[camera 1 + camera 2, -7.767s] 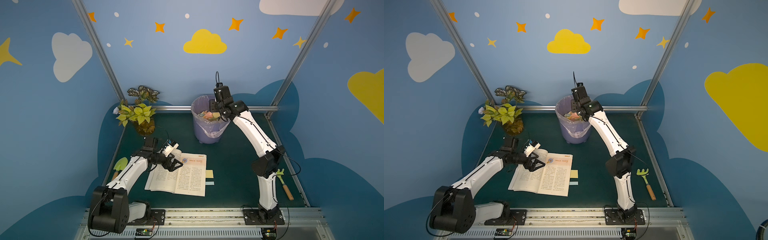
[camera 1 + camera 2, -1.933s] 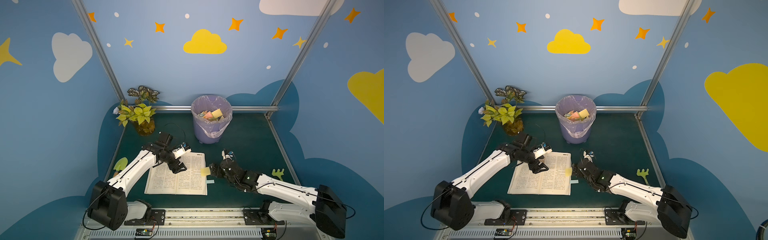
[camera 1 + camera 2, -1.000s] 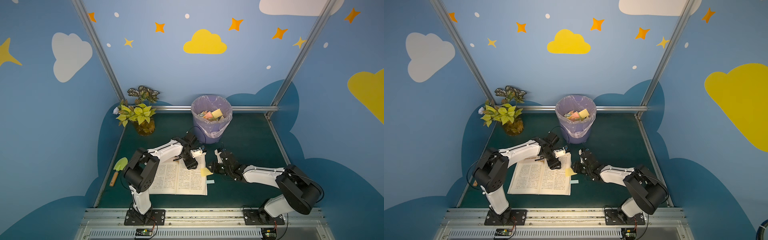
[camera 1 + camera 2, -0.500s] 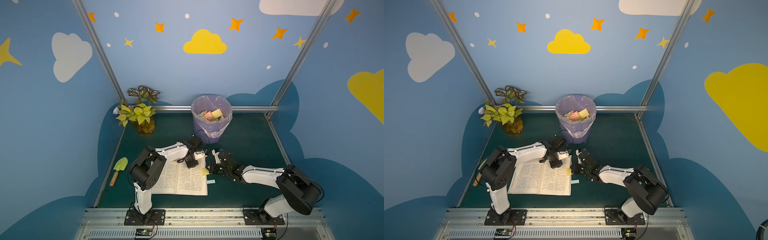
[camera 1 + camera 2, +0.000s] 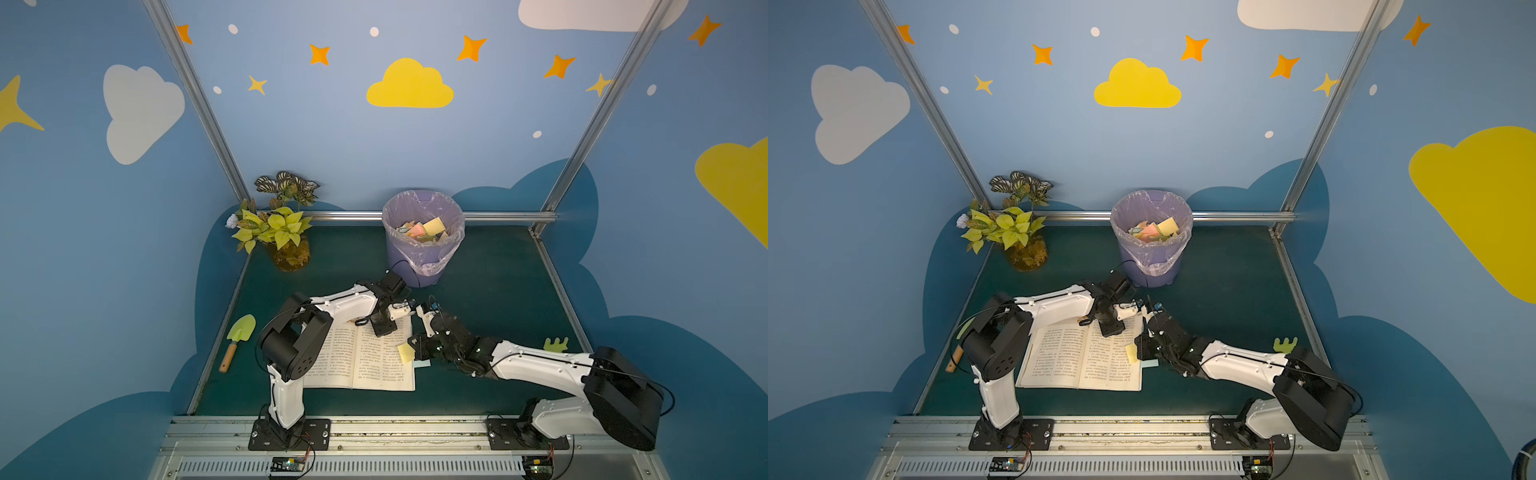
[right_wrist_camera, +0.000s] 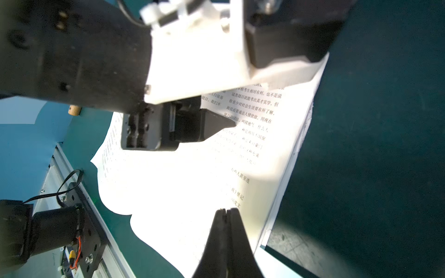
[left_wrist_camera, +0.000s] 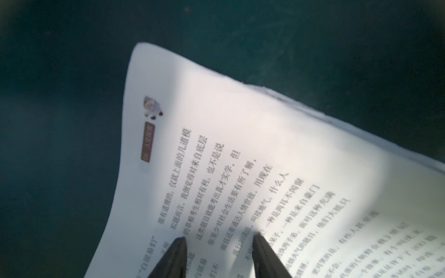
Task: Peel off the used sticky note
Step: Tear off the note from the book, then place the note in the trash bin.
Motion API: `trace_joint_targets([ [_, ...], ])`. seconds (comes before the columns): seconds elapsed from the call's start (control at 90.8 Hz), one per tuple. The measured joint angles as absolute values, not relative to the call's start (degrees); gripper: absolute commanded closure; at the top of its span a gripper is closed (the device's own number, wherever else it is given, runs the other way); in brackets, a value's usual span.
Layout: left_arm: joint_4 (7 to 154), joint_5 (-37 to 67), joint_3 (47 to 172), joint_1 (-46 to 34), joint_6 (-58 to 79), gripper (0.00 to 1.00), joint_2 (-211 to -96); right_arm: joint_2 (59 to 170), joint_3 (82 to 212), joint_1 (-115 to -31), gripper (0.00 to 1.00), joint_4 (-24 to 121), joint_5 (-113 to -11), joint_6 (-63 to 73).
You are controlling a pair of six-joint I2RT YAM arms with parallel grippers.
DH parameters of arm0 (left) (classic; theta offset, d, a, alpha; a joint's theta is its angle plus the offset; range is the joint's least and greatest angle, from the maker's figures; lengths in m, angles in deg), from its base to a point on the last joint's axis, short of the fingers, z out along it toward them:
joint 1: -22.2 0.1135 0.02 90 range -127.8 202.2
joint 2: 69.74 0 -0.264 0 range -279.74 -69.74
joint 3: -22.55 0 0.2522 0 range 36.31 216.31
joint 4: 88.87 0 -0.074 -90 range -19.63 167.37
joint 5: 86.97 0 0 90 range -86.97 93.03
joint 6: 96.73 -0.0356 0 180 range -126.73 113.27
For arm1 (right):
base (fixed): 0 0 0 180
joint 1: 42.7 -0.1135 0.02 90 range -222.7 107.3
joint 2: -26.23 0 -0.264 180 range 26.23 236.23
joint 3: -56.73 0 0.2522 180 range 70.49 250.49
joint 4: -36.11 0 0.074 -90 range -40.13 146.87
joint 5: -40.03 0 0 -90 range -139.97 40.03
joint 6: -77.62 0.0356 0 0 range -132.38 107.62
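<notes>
Open book [image 5: 365, 361] of printed Chinese text, header tag [image 7: 147, 142] unreadably blurred. Yellow sticky note [image 5: 406, 352] at the right page's outer edge, skewed to it, pinched in the closed right tool [image 6: 226, 211]; left tool [image 7: 218, 237], jaws apart and empty, rests on the page

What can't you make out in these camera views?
Whether the right end effector pinches the yellow sticky note: glare whites out the right wrist view.
Book text: too small in top views, blurred in left wrist view.
Green tool: right arm hides its handle, top views.
</notes>
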State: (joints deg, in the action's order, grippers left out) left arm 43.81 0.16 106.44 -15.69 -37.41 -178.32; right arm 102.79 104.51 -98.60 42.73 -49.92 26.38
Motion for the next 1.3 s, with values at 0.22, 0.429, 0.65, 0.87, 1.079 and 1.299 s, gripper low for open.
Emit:
trace_joint_targets([
  [0.22, 43.4, 3.1, 103.4, -14.4, -37.4, 0.50, -174.9, 93.2, 103.7, -100.6, 1.00, 48.7, -46.5, 26.0],
  [0.429, 40.0, 11.9, 99.5, -7.5, -36.8, 0.47, -161.1, 81.2, 106.1, -101.4, 1.00, 58.7, -43.1, 25.2],
  [0.65, 39.2, 22.1, 94.0, 1.8, -35.4, 0.43, -149.5, 75.3, 116.2, -101.4, 1.00, 66.9, -38.0, 21.1],
  [0.87, 39.7, 28.9, 88.1, 8.0, -32.5, 0.33, -144.9, 79.3, 137.2, -97.7, 1.00, 75.6, -33.6, 15.4],
  [1.079, 42.5, 33.7, 86.1, 12.8, -29.9, 0.18, -144.2, 92.2, 158.4, -89.0, 1.00, 81.1, -34.0, 12.1],
  [1.299, 46.2, 36.0, 84.3, 14.3, -28.5, 0.08, -144.2, 106.7, 172.2, -80.3, 1.00, 85.0, -37.2, 10.8],
])
